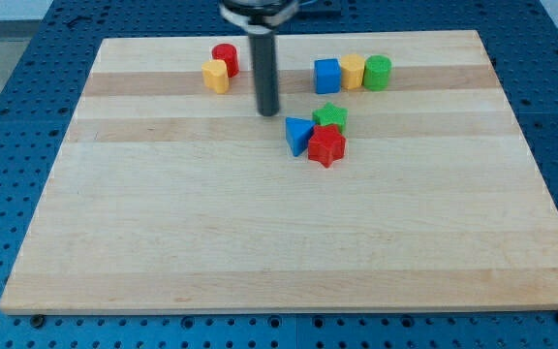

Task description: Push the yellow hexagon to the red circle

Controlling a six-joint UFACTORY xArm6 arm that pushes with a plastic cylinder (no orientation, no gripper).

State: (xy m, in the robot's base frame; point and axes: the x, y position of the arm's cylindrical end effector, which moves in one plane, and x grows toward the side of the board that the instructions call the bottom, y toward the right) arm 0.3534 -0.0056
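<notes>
My tip (268,112) has no jaws to release or clench; it is a bare rod end resting on the board (260,242) in the upper centre of the frame, touching no block.

Nearest to it, to the right, sits a cluster of 3: a blue triangle (298,135), a red star (326,146) and a green star (330,117), packed against one another. Further right, along the upper edge, a row of 3 stands side by side: a blue cube (327,76), a yellow block (353,72) and a green cylinder (378,73).

Of the task's items, the red circle lies to the upper left of the tip, the yellow hexagon to the upper right. A yellow heart (216,75) sits just beside the red circle (225,59), at its lower left, and appears to touch it.

Assessment: the task is not yet complete. For the push, the tip should go round to the hexagon's right side and press a long way left, toward the red circle, through the block's centre. A push from the present side would drive the 2 blocks further apart. An off-centre contact risks spinning the hexagon past the circle.
</notes>
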